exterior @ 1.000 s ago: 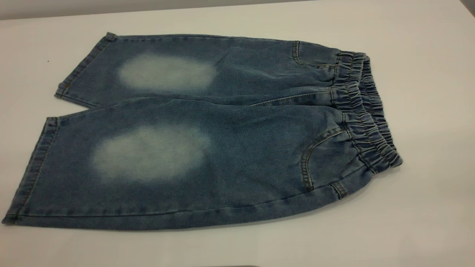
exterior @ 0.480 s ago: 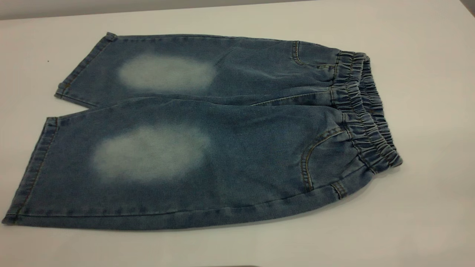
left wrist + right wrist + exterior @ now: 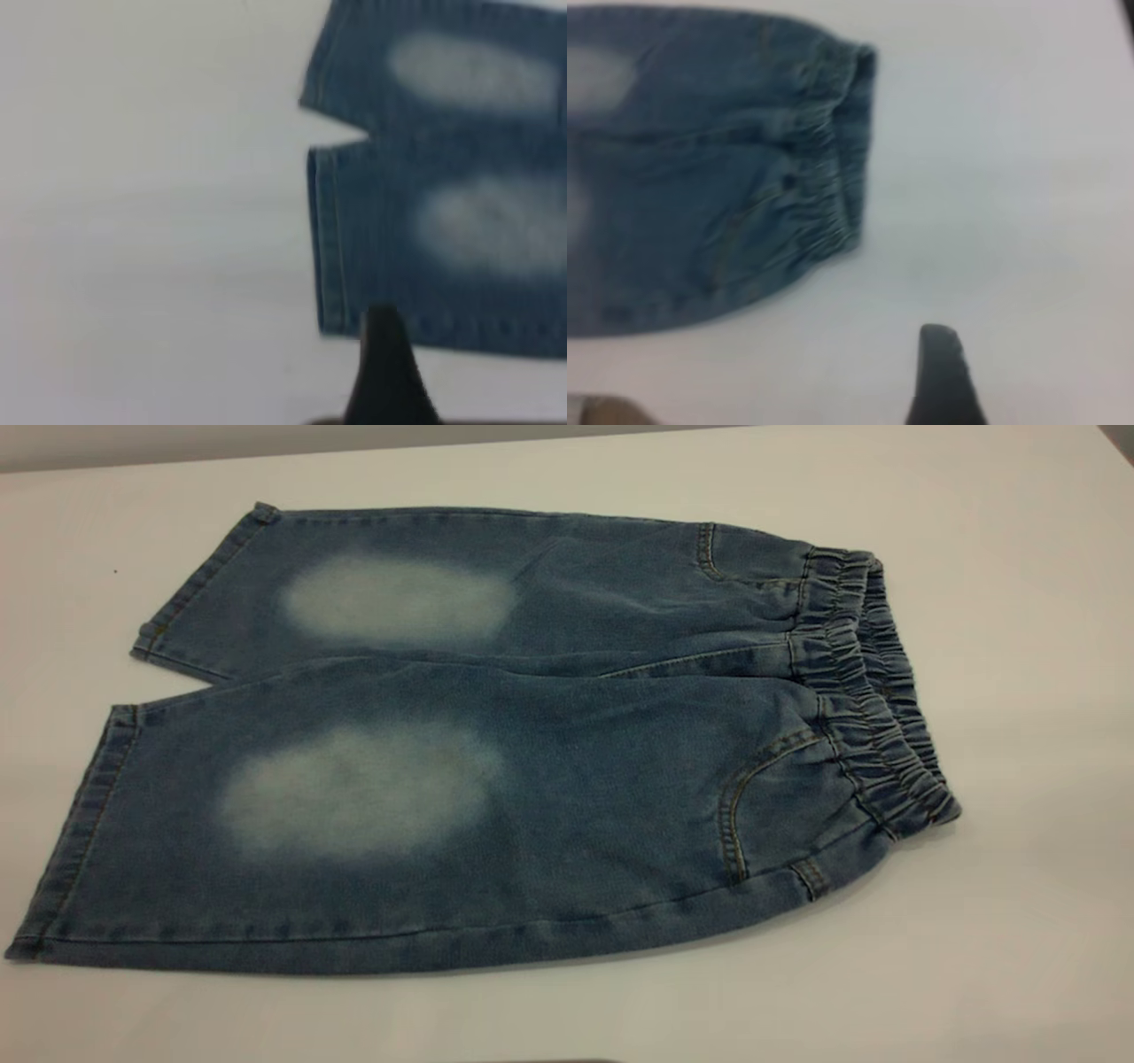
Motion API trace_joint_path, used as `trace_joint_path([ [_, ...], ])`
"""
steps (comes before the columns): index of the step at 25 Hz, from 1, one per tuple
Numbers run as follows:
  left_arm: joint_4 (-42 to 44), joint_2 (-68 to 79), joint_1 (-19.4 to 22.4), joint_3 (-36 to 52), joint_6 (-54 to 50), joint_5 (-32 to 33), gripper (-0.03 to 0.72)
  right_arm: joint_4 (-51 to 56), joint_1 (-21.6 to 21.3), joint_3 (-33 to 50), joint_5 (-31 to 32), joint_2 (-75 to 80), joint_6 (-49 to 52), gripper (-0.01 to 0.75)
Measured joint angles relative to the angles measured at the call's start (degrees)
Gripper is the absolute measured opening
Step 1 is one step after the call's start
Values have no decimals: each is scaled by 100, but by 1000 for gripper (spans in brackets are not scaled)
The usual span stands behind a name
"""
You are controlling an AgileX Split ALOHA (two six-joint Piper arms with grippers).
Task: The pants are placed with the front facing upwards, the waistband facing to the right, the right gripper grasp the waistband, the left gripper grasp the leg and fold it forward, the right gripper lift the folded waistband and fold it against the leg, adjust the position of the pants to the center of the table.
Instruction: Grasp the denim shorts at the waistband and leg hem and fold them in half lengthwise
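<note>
The blue denim pants (image 3: pixel 532 762) lie flat and front up on the white table (image 3: pixel 1019 646). Both legs point left, each with a pale faded oval. The gathered waistband (image 3: pixel 873 691) is at the right end. Neither gripper shows in the exterior view. In the left wrist view, a black part of my left gripper (image 3: pixel 385 376) hangs above the table, just off the near corner of the leg hem (image 3: pixel 330 248). A black part of my right gripper (image 3: pixel 943 376) hovers over bare table in the right wrist view, a short way from the waistband (image 3: pixel 846 142). Neither gripper touches the cloth.
White table surrounds the pants on every side. The table's far edge (image 3: pixel 354 447) runs along the top of the exterior view, against a grey backdrop.
</note>
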Motion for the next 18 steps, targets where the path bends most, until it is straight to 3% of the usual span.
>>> trace_joint_path([
  [7, -746, 1935, 0, -383, 1348, -852, 431, 1254, 0, -17, -1186, 1957, -852, 533],
  [18, -2934, 5146, 0, -383, 3490, -1580, 525, 2576, 0, -22, -2415, 5232, -1285, 542],
])
